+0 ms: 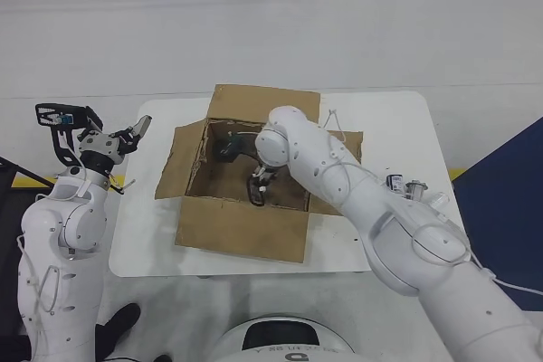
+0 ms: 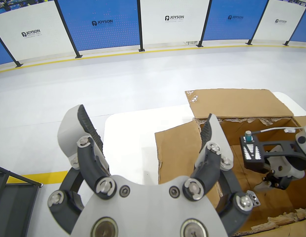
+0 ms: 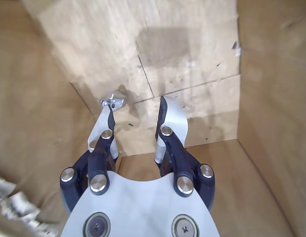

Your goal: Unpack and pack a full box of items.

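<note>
An open cardboard box stands mid-table with its flaps spread. My right gripper is down inside it, open, just above the box floor. A small metal piece lies on that floor by a wall, touching the tip of one finger; nothing sits between the fingers. In the left wrist view the right gripper hangs low in the box. My left gripper is open and empty, above the table's left edge, apart from the box's left flap.
Several small items lie on the white table right of the box. A ragged, torn cardboard edge runs along the box's near wall. A dark rack stands on the floor left of the table.
</note>
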